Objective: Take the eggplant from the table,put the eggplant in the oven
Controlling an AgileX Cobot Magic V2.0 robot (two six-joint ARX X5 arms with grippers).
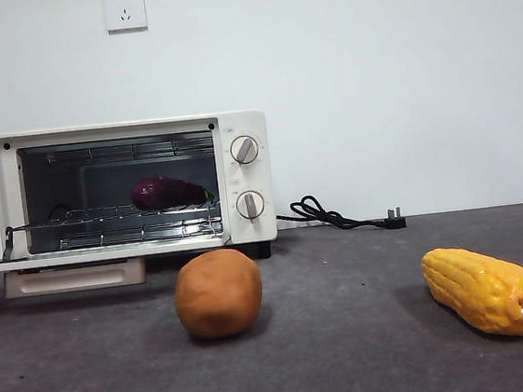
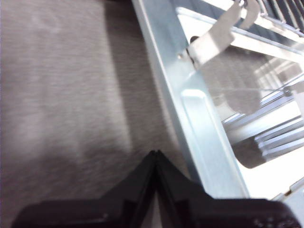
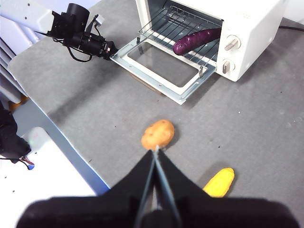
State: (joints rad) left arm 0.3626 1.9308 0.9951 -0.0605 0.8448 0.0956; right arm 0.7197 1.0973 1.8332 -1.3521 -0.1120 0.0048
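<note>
The dark purple eggplant (image 1: 166, 192) (image 3: 195, 40) lies on the wire rack inside the cream-white oven (image 1: 240, 128) (image 3: 251, 33). The oven's glass door (image 1: 99, 254) (image 3: 122, 56) hangs open and level, just above the grey table (image 1: 353, 355). My left gripper (image 2: 156, 153) (image 3: 107, 49) is shut and holds nothing. It sits low beside the open door's metal frame (image 2: 190, 118), at the corner farthest from the knobs. Shut and empty as well, my right gripper (image 3: 156, 148) hangs high over the table, above the brown lump.
A round orange-brown lump (image 1: 218, 292) (image 3: 157, 134) sits on the table in front of the oven. A yellow corn cob (image 1: 482, 290) (image 3: 218, 183) lies to the right. The oven's black cord (image 1: 334, 215) trails along the back wall.
</note>
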